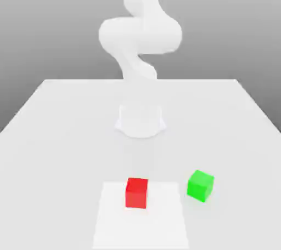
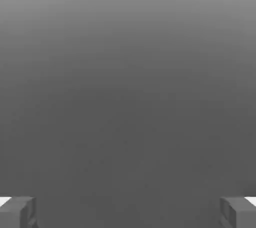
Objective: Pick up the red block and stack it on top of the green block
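Gaping wide, claw (image 2: pixel 128 212) grips nothing; red block (image 1: pixel 136 192) on table (image 1: pixel 55 112), green block (image 1: pixel 200 185) just beside.

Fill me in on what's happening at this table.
A white robot arm stands at the far side of a white table, folded up above its base. Its gripper is open, with nothing between the fingers. A red block sits on a lighter square patch near the front edge, and a green block rests apart from it toward the exterior view's right. Neither block is being touched; stacking hasn't begun.
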